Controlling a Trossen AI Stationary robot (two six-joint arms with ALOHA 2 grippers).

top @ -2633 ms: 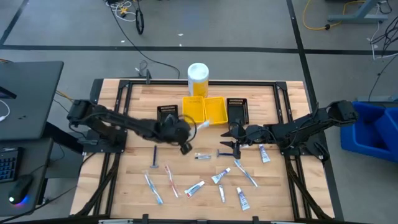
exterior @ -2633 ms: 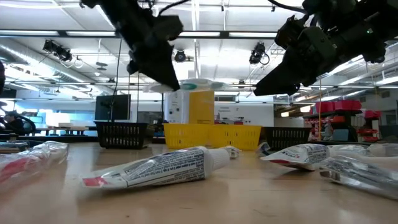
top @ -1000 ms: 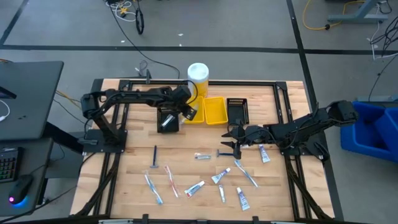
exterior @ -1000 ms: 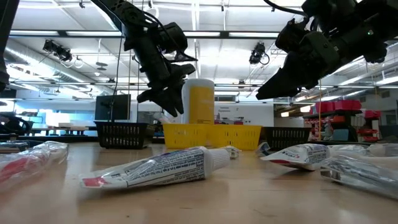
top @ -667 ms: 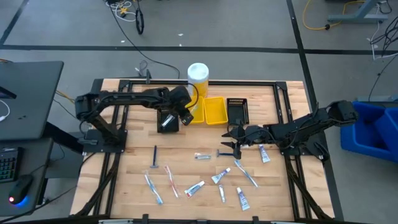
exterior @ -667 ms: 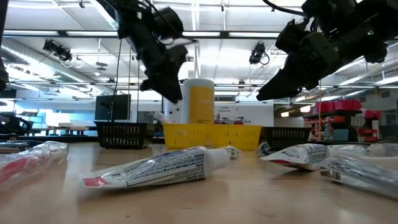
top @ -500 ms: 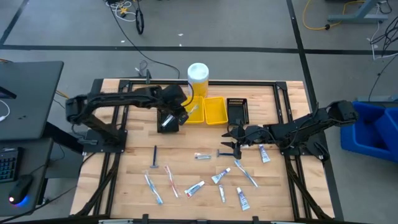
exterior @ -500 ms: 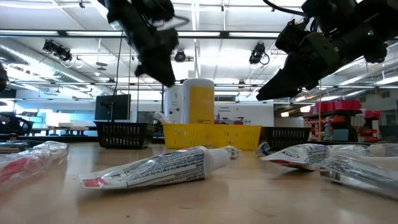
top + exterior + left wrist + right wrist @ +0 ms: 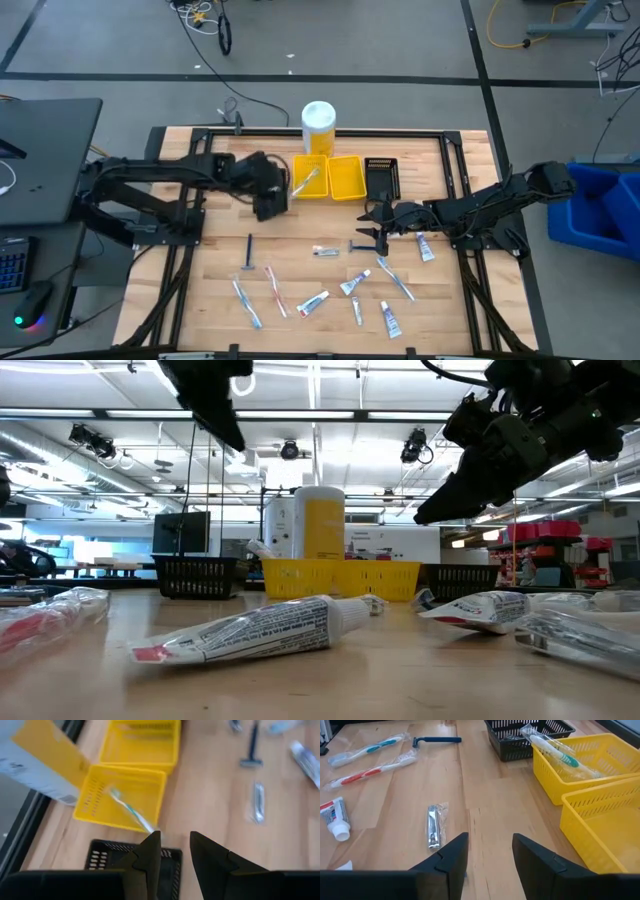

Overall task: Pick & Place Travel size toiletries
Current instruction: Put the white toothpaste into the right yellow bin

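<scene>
Toiletries lie scattered on the near half of the table: a dark razor (image 9: 248,252), a red toothbrush (image 9: 274,290), a blue toothbrush (image 9: 246,303), toothpaste tubes (image 9: 313,301) and a silvery piece (image 9: 325,250). One white-and-teal toothbrush (image 9: 131,811) lies slanted in the left yellow bin (image 9: 311,176), its one end up over the rim. My left gripper (image 9: 270,192) hovers open above the left black bin (image 9: 135,861), holding nothing. My right gripper (image 9: 372,230) waits open above the table, near a blue razor (image 9: 358,245).
A tall white-and-yellow cylinder (image 9: 318,127) stands at the far edge behind the bins. A second yellow bin (image 9: 346,177) and a right black bin (image 9: 381,177) sit in the same row. More tubes (image 9: 425,246) lie under the right arm. Bare wood shows between bins and toiletries.
My left gripper has drawn back from over the left yellow bin toward the table's left and risen, ending above the left black bin. The toothbrush stays lying in the yellow bin. The right arm has kept still.
</scene>
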